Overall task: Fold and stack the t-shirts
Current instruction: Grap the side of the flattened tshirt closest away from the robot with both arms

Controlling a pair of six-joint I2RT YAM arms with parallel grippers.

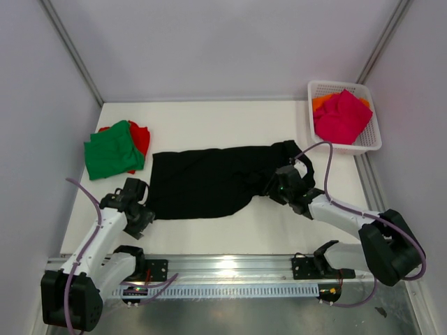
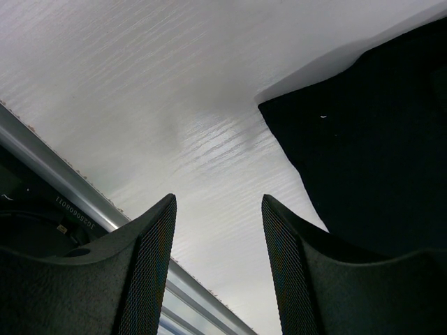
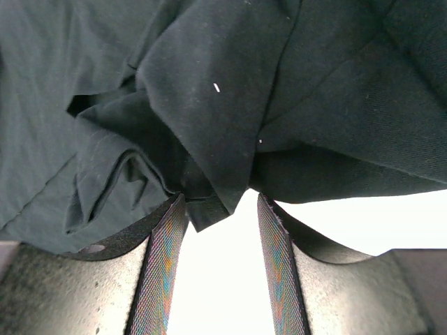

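A large black t-shirt (image 1: 209, 181) lies spread flat mid-table, bunched at its right end. My left gripper (image 1: 142, 218) is open just off the shirt's near-left corner. In the left wrist view only bare table shows between the gripper's (image 2: 218, 209) fingers, with the black corner (image 2: 370, 139) up to the right. My right gripper (image 1: 274, 188) is open at the shirt's crumpled right edge. In the right wrist view a fold of the black cloth (image 3: 209, 105) dips just between the gripper's (image 3: 220, 202) fingertips, ungripped. A folded green t-shirt (image 1: 112, 150) lies on a red one (image 1: 142, 138) at the left.
A white lattice basket (image 1: 370, 143) at the back right holds a magenta-pink shirt (image 1: 342, 115) over an orange one (image 1: 321, 102). A metal rail (image 1: 230, 269) runs along the near edge between the arm bases. White walls close in the table on both sides.
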